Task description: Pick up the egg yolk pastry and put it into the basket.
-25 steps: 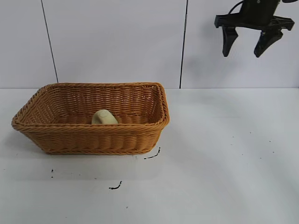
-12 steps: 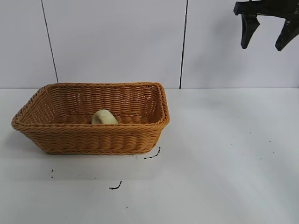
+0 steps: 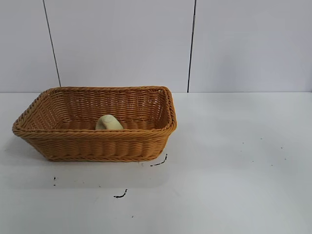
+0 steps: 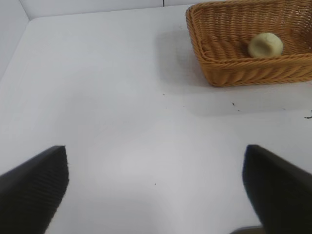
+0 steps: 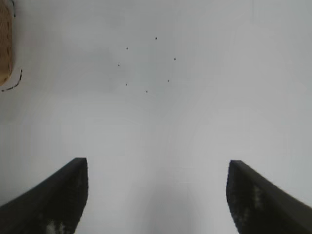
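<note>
The egg yolk pastry point(image 3: 108, 122) is a pale yellow-cream lump lying inside the orange-brown wicker basket point(image 3: 95, 144) at the table's left; both also show in the left wrist view, pastry point(image 4: 265, 45) in the basket point(image 4: 234, 68). Neither arm shows in the exterior view. My left gripper point(image 4: 156, 168) is open and empty, high over bare table, away from the basket. My right gripper point(image 5: 157, 178) is open and empty, high over the bare table on the basket's right; only a corner of the basket point(image 5: 5, 48) shows in its view.
The white table point(image 3: 234, 161) carries small black marks in front of the basket point(image 3: 120, 194) and dark specks at the right point(image 5: 146, 63). A white panelled wall stands behind.
My right gripper, open, has risen up and to the right out of the exterior view. The pastry and basket have not moved.
</note>
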Controlling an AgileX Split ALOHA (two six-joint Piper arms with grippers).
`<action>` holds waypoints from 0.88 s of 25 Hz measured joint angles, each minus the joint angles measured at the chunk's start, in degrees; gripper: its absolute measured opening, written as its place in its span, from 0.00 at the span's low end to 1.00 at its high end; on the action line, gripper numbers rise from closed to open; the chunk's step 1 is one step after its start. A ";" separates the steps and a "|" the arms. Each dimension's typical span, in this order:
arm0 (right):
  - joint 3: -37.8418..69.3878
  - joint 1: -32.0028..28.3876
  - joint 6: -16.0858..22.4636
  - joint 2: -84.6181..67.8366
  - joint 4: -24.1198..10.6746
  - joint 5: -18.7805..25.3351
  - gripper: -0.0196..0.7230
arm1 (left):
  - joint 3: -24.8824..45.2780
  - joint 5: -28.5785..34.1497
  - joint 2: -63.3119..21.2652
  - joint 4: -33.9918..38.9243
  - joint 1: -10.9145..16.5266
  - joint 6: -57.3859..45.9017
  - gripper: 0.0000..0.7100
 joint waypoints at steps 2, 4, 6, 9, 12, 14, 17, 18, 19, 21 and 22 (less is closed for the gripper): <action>5.13 0.00 0.00 -6.18 0.00 0.05 0.78 | 0.00 0.00 0.00 0.00 0.00 0.00 0.98; 9.71 0.00 0.00 -13.04 0.00 0.05 0.78 | 0.00 0.00 0.00 0.00 0.00 0.00 0.98; 14.16 0.00 0.00 -19.48 0.00 0.11 0.78 | 0.00 0.00 0.00 0.00 0.00 0.00 0.98; 21.59 0.00 0.00 -29.47 0.00 -1.83 0.78 | 0.00 0.00 0.00 0.00 0.00 0.00 0.98; 28.52 0.00 0.00 -39.48 0.00 -5.94 0.78 | 0.00 0.00 0.00 0.00 0.00 0.00 0.98; 32.63 0.00 0.00 -45.76 0.00 -8.22 0.78 | 0.00 0.00 0.00 0.00 0.00 0.00 0.98; 37.76 0.00 0.00 -52.92 0.00 -9.28 0.78 | 0.00 0.00 0.00 0.00 0.00 0.00 0.98; 39.36 0.00 0.00 -54.95 0.00 -9.39 0.78 | 0.00 0.00 0.00 0.00 0.00 0.00 0.98; 40.97 0.00 -0.06 -56.46 0.00 -9.57 0.78 | 0.00 0.00 0.00 0.00 0.00 0.00 0.98; 42.98 0.00 -0.21 -58.96 0.00 -9.96 0.78 | 0.00 0.00 0.00 0.00 0.00 0.00 0.98; 43.16 0.00 -0.21 -59.46 0.00 -10.18 0.78 | 0.00 0.00 0.00 0.00 0.00 0.00 0.98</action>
